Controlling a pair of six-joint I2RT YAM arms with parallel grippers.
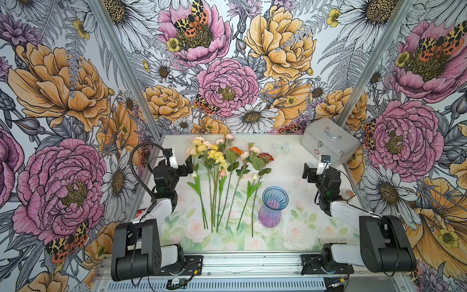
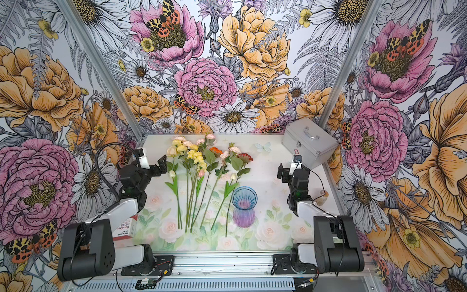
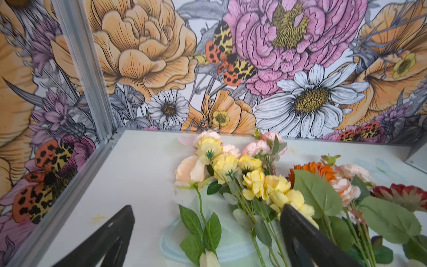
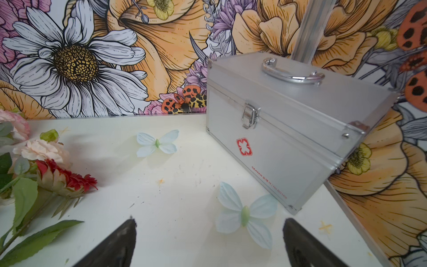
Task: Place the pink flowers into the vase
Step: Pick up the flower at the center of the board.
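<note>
Pink flowers (image 1: 254, 149): all flat on the worktop (image 1: 290, 166), none in the vase (image 1: 271, 215). They lie in one fan of stems, blooms toward the back wall and cut ends toward the arm bases. Pale pink and peach sprays lie at the back left of the fan and again right of centre. A short salmon-pink tulip (image 1: 222, 173) lies mid-fan among the stems. Yellow clusters (image 1: 214, 154), an orange bloom (image 1: 236, 150) and a dark red bloom (image 1: 266, 157) share the fan and overlap the pink sprays.

Vase: upright, blue rim over purple body, just right of the stems' lower halves. The rightmost stem runs close beside it; I cannot tell whether they touch.

Left tool (image 3: 208, 209): fingers spread wide, holding nothing. It hangs at the left edge of the fan, level with the blooms. In its wrist view one finger (image 3: 300, 233) overlaps the yellow cluster; I cannot tell whether there is contact.

Right tool (image 4: 210, 222): fingers spread wide, empty, over bare worktop well right of the flowers. A pale blue butterfly shape (image 4: 245, 215) shows between the fingers in its wrist view.

Other items: a silver case (image 1: 328, 142) in the back right corner, lid latched. A red-and-white bandage box (image 2: 123, 228) sits beside the left arm, partly hidden.
</note>
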